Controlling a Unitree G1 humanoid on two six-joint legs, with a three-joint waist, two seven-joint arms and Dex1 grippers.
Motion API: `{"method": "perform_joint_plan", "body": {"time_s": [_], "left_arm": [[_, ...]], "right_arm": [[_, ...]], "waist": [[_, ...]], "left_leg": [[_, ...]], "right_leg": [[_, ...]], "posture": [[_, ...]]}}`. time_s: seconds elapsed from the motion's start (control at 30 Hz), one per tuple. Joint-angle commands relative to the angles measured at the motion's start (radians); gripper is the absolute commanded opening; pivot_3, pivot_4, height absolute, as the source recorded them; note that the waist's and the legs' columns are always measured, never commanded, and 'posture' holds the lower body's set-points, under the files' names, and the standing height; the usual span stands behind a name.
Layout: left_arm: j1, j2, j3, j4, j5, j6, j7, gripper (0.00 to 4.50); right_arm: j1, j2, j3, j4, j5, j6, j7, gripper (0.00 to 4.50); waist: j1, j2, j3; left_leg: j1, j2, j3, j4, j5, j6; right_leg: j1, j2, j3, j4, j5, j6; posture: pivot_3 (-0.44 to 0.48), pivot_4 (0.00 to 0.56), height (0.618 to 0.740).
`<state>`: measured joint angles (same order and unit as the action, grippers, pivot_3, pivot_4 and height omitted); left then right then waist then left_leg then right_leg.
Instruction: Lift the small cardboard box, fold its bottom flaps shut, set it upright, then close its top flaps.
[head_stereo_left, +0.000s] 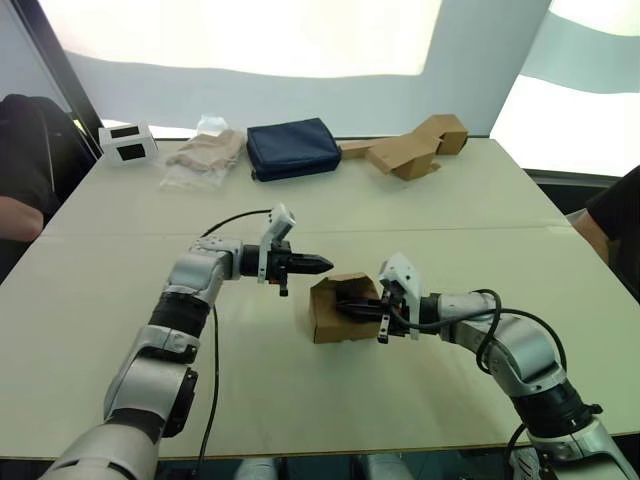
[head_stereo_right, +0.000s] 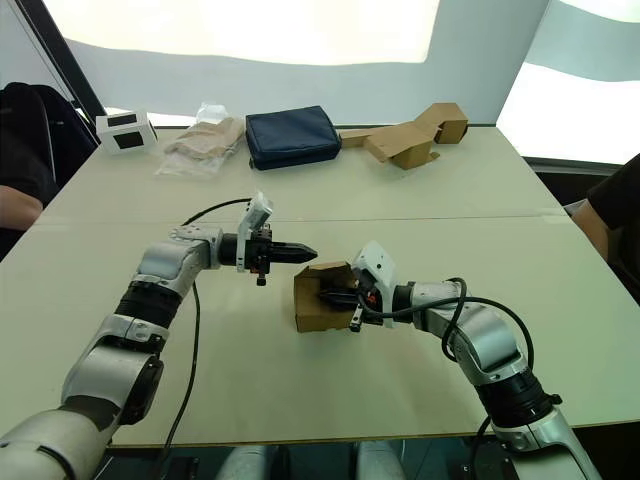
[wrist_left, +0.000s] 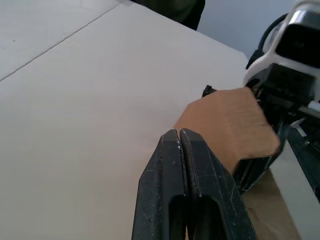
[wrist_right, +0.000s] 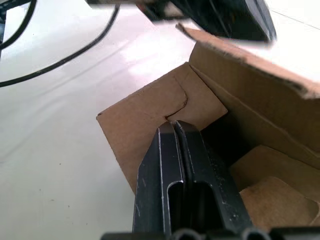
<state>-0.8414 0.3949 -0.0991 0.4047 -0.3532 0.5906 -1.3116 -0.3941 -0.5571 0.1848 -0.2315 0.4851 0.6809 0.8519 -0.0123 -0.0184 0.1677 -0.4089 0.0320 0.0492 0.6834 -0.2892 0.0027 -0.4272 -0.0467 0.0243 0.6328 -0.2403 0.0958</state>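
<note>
The small cardboard box (head_stereo_left: 338, 310) lies at centre frame on the tabletop (head_stereo_left: 420, 210), light, easily bent; best held by its walls. Right end effector (head_stereo_left: 350, 307), closed, reaches inside; left end effector (head_stereo_left: 322, 264) closed, just above

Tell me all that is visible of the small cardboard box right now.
The small cardboard box is plain brown corrugated card, unprinted. It lies on its side on the pale table, its open end turned toward the right gripper. That gripper's shut fingers press on a folded flap at the opening. The shut left gripper hovers just above the box's upper edge.
</note>
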Motion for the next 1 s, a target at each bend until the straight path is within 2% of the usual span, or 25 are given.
{"method": "perform_joint_plan", "body": {"time_s": [0.03,0.17,0.27,0.6,0.73,0.9,1.0], "left_arm": [[0.050,0.064,0.036,-0.206,-0.107,0.147,-0.018,0.02],[0.125,0.144,0.011,-0.344,-0.170,0.237,-0.050,0.02],[0.188,0.186,-0.037,-0.391,-0.158,0.212,-0.075,0.02],[0.230,0.136,-0.153,-0.300,-0.039,0.030,-0.031,0.02],[0.230,0.135,-0.169,-0.293,-0.026,0.012,-0.037,0.02],[0.226,0.137,-0.173,-0.287,-0.025,0.004,-0.039,0.02],[0.221,0.135,-0.175,-0.279,-0.023,0.001,-0.038,0.02]], "right_arm": [[-0.005,0.015,-0.034,-0.011,0.031,0.035,-0.007,0.00],[-0.007,0.015,-0.032,-0.014,0.033,0.048,-0.007,0.00],[-0.006,0.017,-0.028,-0.017,0.039,0.055,-0.004,0.00],[0.013,0.026,-0.051,-0.052,0.060,0.075,-0.021,0.00],[0.013,0.025,-0.130,-0.111,0.124,0.105,-0.040,0.00],[-0.058,0.010,-0.252,-0.205,0.291,0.191,-0.048,0.00],[-0.157,0.020,-0.255,-0.140,0.291,0.186,-0.055,0.00]], "waist": [[0.000,0.000,0.000],[-0.002,0.000,0.000],[-0.001,0.000,0.000],[0.001,0.000,0.000],[0.003,0.000,0.000],[0.002,0.000,0.000],[0.000,0.000,0.000]], "left_leg": [[0.000,0.000,0.000,0.000,0.000,0.000],[0.001,0.001,0.000,0.000,0.000,0.000],[0.001,0.001,0.000,0.000,0.000,0.000],[0.001,0.000,0.001,0.001,0.000,0.000],[0.001,0.000,0.001,0.001,0.000,0.000],[0.001,0.000,0.001,0.001,0.000,0.000],[0.001,0.000,0.001,0.001,0.000,0.000]], "right_leg": [[0.000,0.000,0.000,0.000,0.000,0.000],[0.000,0.000,0.000,0.001,0.000,0.000],[0.000,0.000,0.000,0.001,0.000,0.000],[0.000,0.000,0.001,0.000,-0.002,-0.004],[0.000,0.000,0.001,0.000,-0.002,-0.003],[0.001,-0.002,0.001,0.000,-0.002,-0.003],[0.001,-0.001,0.001,0.000,-0.002,-0.003]], "posture": [[0.000,0.150,0.740],[0.000,0.150,0.740],[0.000,0.150,0.740],[0.000,0.150,0.740],[0.000,0.150,0.740],[0.000,0.150,0.740],[0.000,0.150,0.740]]}}
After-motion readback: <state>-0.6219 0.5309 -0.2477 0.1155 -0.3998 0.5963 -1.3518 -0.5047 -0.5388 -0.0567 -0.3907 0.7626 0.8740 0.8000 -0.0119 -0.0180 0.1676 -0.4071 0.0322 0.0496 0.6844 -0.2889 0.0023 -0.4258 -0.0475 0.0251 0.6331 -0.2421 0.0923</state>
